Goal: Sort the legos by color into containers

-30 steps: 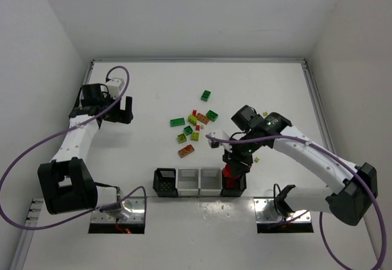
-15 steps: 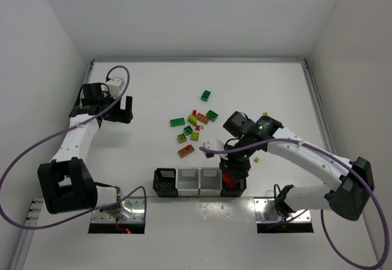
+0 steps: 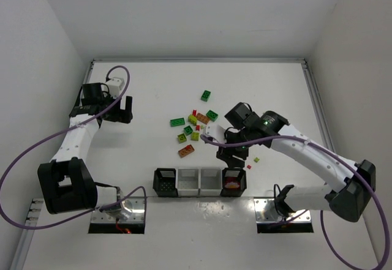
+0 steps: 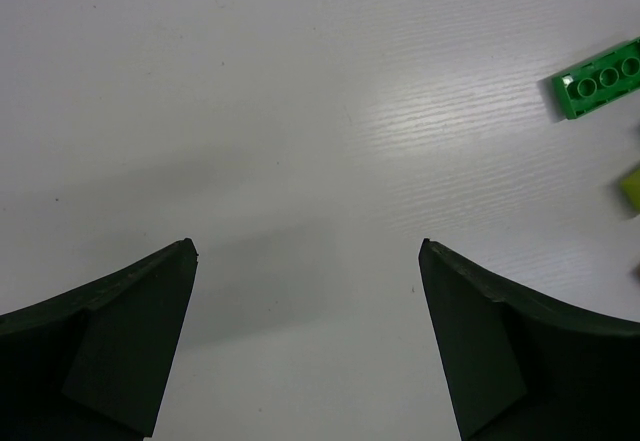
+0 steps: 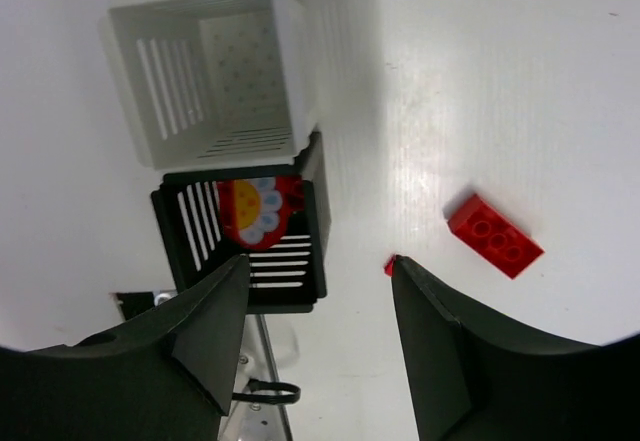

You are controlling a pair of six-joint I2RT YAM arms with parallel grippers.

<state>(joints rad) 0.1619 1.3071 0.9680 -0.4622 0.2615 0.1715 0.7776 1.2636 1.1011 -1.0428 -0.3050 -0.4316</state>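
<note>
The right gripper [image 5: 318, 271], fingers apart and empty, hovers just above the right-end black bin [image 5: 290, 261], which holds a round red lego [image 5: 258, 209]; a red brick [image 5: 495, 234] lies just beside that bin, loose legos [image 3: 193, 126] farther beyond it, and the left gripper [image 4: 305, 251], wide apart and empty, well to its left.

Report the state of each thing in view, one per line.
left claw, open, empty, over the table
right claw, open, empty, near the black bin
black bin, upright, holds a round red piece
white bin beside it, upright, empty
red brick, loose on the table, studs down
</note>
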